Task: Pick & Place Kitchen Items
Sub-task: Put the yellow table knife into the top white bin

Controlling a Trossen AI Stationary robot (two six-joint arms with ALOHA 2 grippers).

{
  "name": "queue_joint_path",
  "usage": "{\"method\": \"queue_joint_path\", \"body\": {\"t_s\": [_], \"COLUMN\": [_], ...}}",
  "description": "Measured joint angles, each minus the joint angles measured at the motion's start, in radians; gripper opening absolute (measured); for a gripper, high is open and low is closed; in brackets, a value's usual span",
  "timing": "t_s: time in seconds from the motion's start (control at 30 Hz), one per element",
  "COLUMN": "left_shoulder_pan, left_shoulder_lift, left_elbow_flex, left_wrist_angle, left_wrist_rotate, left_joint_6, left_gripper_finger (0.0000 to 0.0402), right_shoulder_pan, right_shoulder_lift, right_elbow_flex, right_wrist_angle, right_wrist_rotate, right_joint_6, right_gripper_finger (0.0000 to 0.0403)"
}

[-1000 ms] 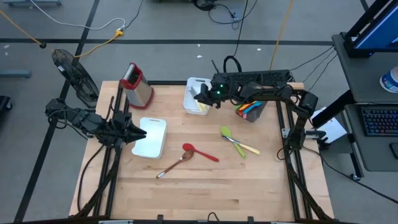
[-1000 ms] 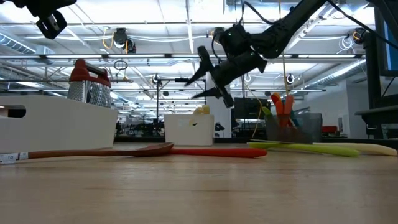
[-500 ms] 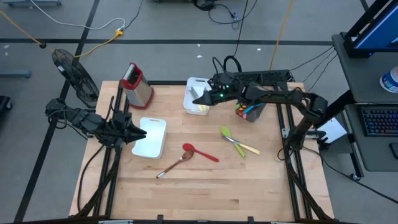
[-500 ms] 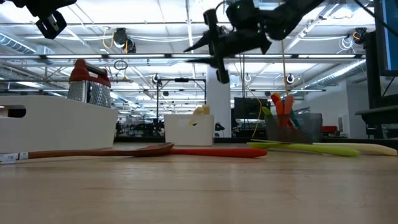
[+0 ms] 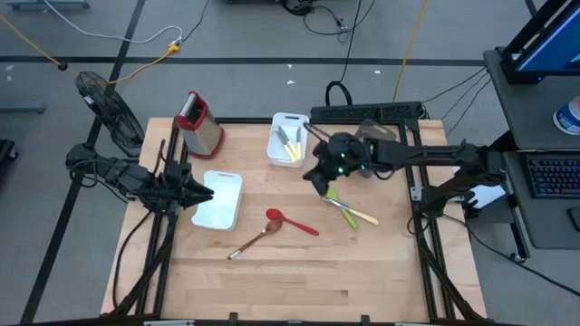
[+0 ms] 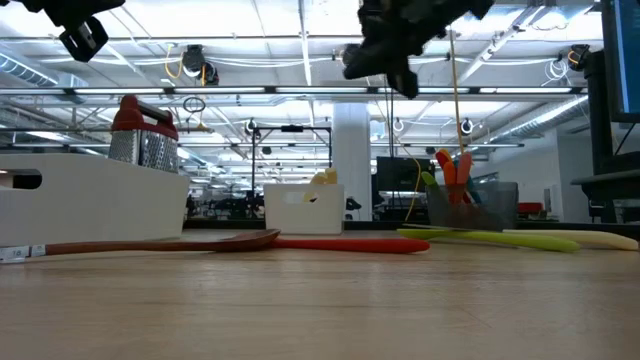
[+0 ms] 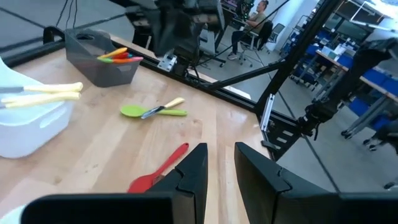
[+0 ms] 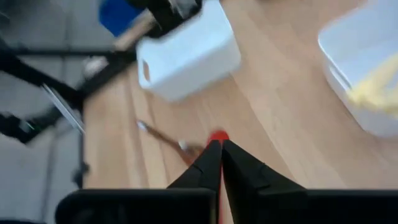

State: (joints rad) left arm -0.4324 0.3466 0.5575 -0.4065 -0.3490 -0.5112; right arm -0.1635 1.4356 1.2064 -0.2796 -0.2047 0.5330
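1. Cream knives (image 5: pixel 290 143) lie in the white bin (image 5: pixel 276 152) at the table's rear; the right gripper (image 5: pixel 319 177) has left that bin and now hangs high above the green spatula (image 5: pixel 332 194); judged: one deposit done, next pick starting.
2. Right jaws: together, holding nothing.
3. Left gripper (image 5: pixel 201 192): waits beside the white tray (image 5: pixel 217 201); jaws slightly apart, empty.
4. Remaining on the wood: red spoon (image 5: pixel 290 221), wooden spoon (image 5: pixel 252 241), green spatula, cream knife.
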Motion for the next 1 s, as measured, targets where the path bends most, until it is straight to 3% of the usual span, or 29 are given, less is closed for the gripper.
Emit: {"method": "queue_joint_path", "body": {"t_s": [0.2,0.43,0.6,0.8,1.0], "left_shoulder_pan": [0.000,0.000,0.000,0.000,0.000], "left_shoulder_lift": [0.000,0.000,0.000,0.000,0.000], "left_elbow_flex": [0.000,0.000,0.000,0.000,0.000], "left_wrist_angle": [0.000,0.000,0.000,0.000,0.000], "left_wrist_rotate": [-0.002,-0.002,-0.022,-0.103,-0.137], "left_joint_6": [0.057,0.091,0.135,0.133,0.133], "left_gripper_finger": [0.0081,0.0081,0.0081,0.0081,0.0081], "right_shoulder_pan": [0.072,0.100,0.100,0.108,0.139], "right_shoulder_lift": [-0.051,-0.061,-0.071,-0.096,-0.154], "right_elbow_flex": [0.000,-0.001,-0.043,-0.095,-0.170], "right_wrist_angle": [-0.185,-0.426,-0.487,-0.520,-0.540], "right_wrist_rotate": [0.074,0.019,0.018,-0.004,-0.008], "right_joint_6": [-0.049,0.027,0.051,0.056,0.052], "right_gripper_finger": [0.0004,0.0001,0.0011,0.0038,0.0091]}}
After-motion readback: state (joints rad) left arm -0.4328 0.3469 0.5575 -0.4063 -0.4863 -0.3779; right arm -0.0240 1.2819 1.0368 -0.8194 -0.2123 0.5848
